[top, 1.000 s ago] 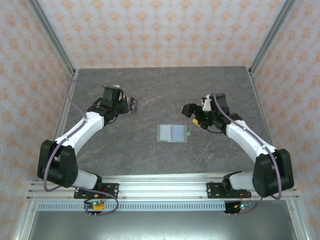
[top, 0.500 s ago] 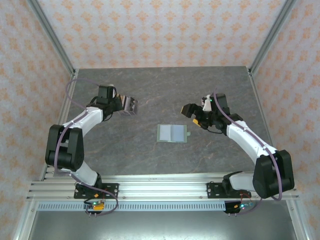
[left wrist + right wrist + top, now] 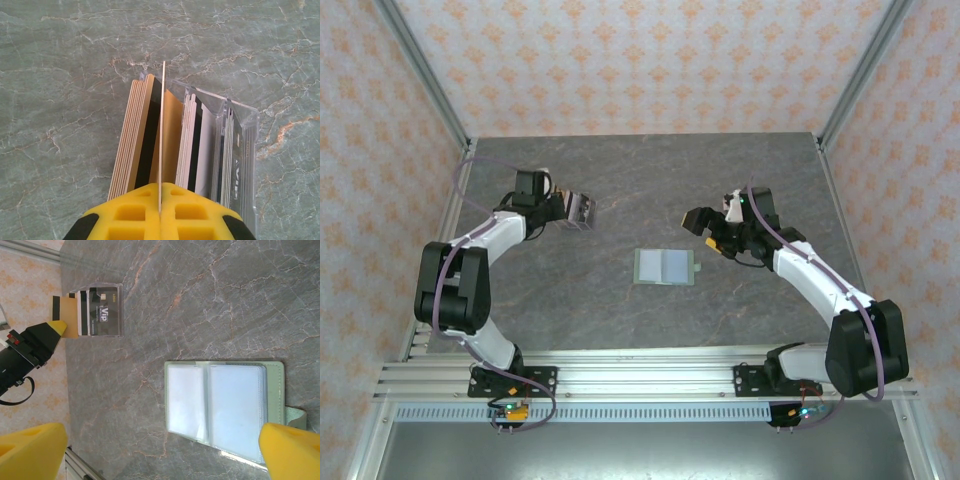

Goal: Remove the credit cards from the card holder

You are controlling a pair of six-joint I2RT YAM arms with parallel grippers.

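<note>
in the last second the left arm (image 3: pixel 490 235) has moved its elbow to the right and toward the back of the worktop (image 3: pixel 620 170), while its tip has come down and shifted a little. over the later half of that second it has been almost at rest. the left jaws are pressed together on a single card that the left wrist view shows edge-on, the other cards standing in a clear box. the held card is over the far left part of the worktop. i cannot tell whether it touches the surface. the card holder (image 3: pixel 666 267) has not moved. it lies open and flat near the middle, well apart from the cards, and its inside looks empty. the right jaws stand wide apart near its far right corner, gripping nothing. the cards look to be out already, so what seems left is to let go of the held one in the clear box with the others.
</note>
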